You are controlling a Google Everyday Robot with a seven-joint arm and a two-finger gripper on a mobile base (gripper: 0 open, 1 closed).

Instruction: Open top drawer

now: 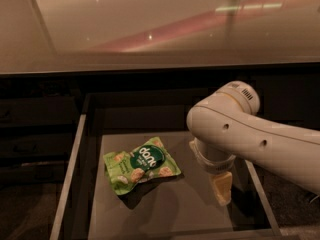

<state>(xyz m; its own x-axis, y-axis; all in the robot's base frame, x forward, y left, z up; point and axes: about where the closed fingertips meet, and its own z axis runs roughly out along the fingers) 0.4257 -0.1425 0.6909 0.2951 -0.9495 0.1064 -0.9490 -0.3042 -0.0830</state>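
Observation:
The top drawer (67,184) stands pulled out below the counter, showing pale-rimmed sides and a grey inner floor (170,209). Its front and handle lie at the bottom edge of the view and cannot be made out. My white arm (235,129) reaches in from the right. The gripper (221,188) points down over the right part of the drawer floor, close to the right side wall. A green snack bag (142,165) lies on the drawer floor, left of the gripper and apart from it.
A glossy beige countertop (150,24) fills the upper half of the view, its edge overhanging the drawer's back. Dark cabinet fronts (35,134) stand to the left of the drawer. A dark floor (25,214) shows at the lower left.

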